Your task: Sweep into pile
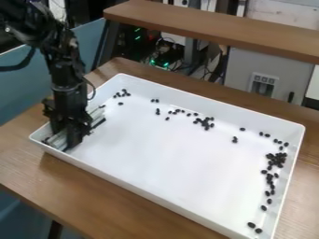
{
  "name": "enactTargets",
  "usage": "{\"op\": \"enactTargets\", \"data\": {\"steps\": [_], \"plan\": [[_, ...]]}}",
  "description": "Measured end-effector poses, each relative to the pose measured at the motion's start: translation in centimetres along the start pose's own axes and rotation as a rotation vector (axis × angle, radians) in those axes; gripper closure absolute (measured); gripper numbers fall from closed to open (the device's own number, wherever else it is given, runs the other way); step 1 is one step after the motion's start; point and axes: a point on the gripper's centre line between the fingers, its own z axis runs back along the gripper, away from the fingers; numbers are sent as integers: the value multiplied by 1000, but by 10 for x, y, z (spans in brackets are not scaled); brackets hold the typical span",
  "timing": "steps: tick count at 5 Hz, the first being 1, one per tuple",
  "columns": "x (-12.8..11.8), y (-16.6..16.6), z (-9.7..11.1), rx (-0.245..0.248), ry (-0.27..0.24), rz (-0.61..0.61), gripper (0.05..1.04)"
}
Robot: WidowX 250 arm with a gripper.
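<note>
Hanging low at the left end of the white tray [168, 172], the claw [67, 134] meets a pale, long tool with dark edges [58, 140]; whether it is clamped on this or parted around it, I cannot tell. Small dark pieces [275, 160] lie bunched and strung out by the right wall, with more scattered near the far wall. The tray sits on a wooden tabletop [93, 186].

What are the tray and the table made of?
The tray looks like smooth plastic, probably: it's plain white with thin walls and rounded corners. The table looks like wood, brown with faint streaks, though it could be a wood-look coating.
</note>
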Motion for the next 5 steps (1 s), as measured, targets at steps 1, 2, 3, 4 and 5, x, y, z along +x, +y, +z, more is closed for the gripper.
{"op": "enactTargets", "data": {"steps": [1, 2, 3, 4, 5], "plan": [[20, -40, 14, -42, -62, -33, 690], [39, -85, 31, -73, -117, -82, 690], [47, -116, 45, -99, -148, -75, 690], [54, -163, 60, -122, -158, -113, 690], [62, -209, 65, -192, -152, -160, 690]]}}
